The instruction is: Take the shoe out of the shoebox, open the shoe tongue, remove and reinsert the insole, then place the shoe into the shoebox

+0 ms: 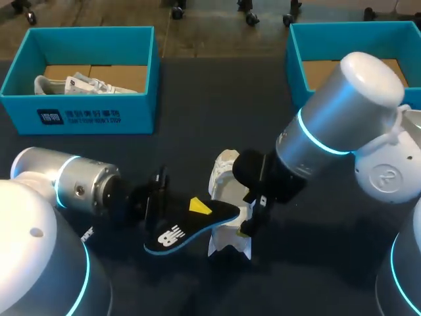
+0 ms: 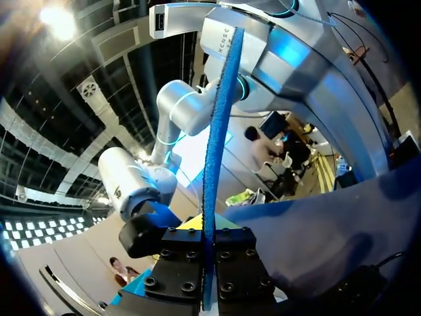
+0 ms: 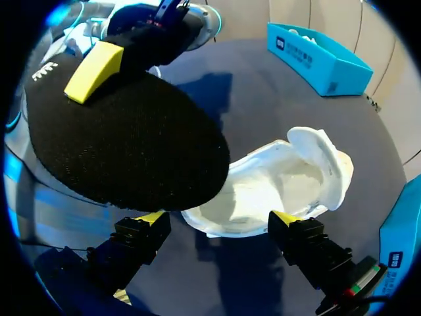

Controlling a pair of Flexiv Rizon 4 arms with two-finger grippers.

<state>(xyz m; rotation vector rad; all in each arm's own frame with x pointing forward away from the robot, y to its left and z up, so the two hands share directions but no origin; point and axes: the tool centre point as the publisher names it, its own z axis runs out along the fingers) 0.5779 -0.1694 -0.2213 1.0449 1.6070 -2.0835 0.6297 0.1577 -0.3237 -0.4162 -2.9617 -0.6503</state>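
Shoe (image 1: 225, 181), white, lies at middle of table (image 1: 197, 92), outside shoebox (image 1: 85, 113) at far left corner. Insole (image 1: 197, 220), black top, blue underside, out of shoe; left gripper (image 2: 208, 243) clamps one end, other end overlaps shoe's left side. Right gripper (image 3: 219, 217) spread wide, shoe's end between fingers, one tip just clear of it.
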